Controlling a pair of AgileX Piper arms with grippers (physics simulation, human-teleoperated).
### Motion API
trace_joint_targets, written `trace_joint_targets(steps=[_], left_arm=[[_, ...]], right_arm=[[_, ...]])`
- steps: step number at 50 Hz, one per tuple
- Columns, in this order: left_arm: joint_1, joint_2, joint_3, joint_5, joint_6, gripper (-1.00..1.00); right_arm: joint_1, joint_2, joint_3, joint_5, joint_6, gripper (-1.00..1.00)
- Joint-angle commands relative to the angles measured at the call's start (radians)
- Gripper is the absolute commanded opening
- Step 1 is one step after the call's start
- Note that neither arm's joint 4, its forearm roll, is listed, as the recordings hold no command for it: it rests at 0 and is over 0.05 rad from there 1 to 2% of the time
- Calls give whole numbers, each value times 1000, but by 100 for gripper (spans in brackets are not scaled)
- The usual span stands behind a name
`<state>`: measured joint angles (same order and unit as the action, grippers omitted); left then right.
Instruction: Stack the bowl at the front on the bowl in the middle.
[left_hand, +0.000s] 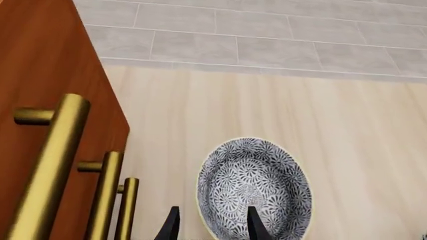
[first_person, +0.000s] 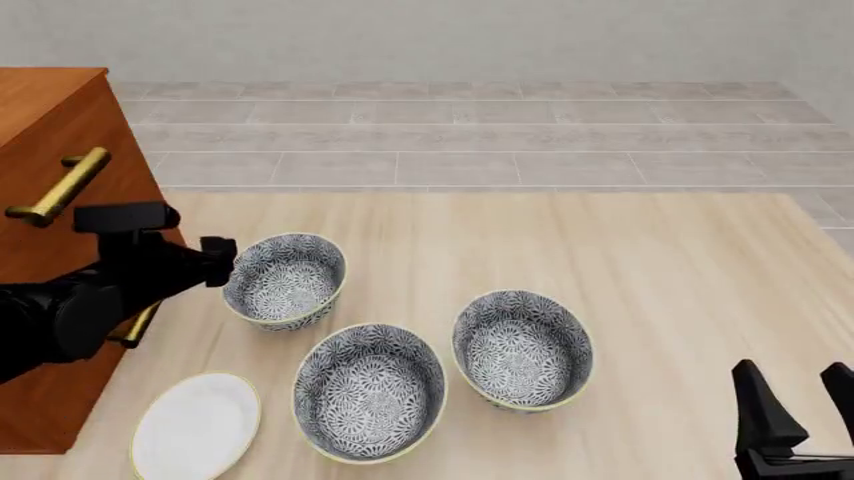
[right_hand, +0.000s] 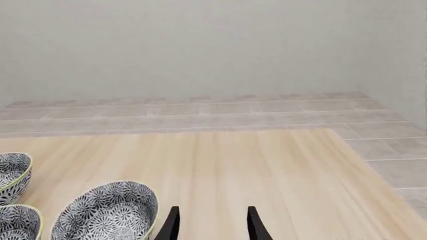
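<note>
Three alike blue-grey floral bowls stand on the table. The bowl at the front (first_person: 370, 392) sits nearest me, and the bowl in the middle (first_person: 523, 349) is to its right and a little farther back. My left gripper (first_person: 222, 262) is open at the left rim of the third, farthest bowl (first_person: 284, 280). In the left wrist view its fingers (left_hand: 172, 225) stand either side of that bowl's (left_hand: 257, 182) rim. My right gripper (first_person: 805, 405) is open and empty at the front right, away from all bowls. The right wrist view shows the middle bowl (right_hand: 107, 210).
A flat white plate (first_person: 196, 426) lies at the front left. A brown wooden cabinet (first_person: 47, 130) with brass handles (first_person: 56, 187) stands along the table's left side, close to my left arm. Bare table (first_person: 667, 270) stretches to the right and back.
</note>
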<state>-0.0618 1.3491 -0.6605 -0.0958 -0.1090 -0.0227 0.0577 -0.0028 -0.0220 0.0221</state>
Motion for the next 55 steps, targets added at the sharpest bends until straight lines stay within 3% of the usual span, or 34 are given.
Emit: trace_joint_targets(steps=[1,14,55], left_arm=[[27,63,-14,5,-16,100],[-4,192,-32,-59,-79,100],[12,430,-55,-191,-133,100]], right_arm=[[0,13,0,-7,-1,100],[3,15,0,-8,1,100],[1,22,0,-11,7,100]])
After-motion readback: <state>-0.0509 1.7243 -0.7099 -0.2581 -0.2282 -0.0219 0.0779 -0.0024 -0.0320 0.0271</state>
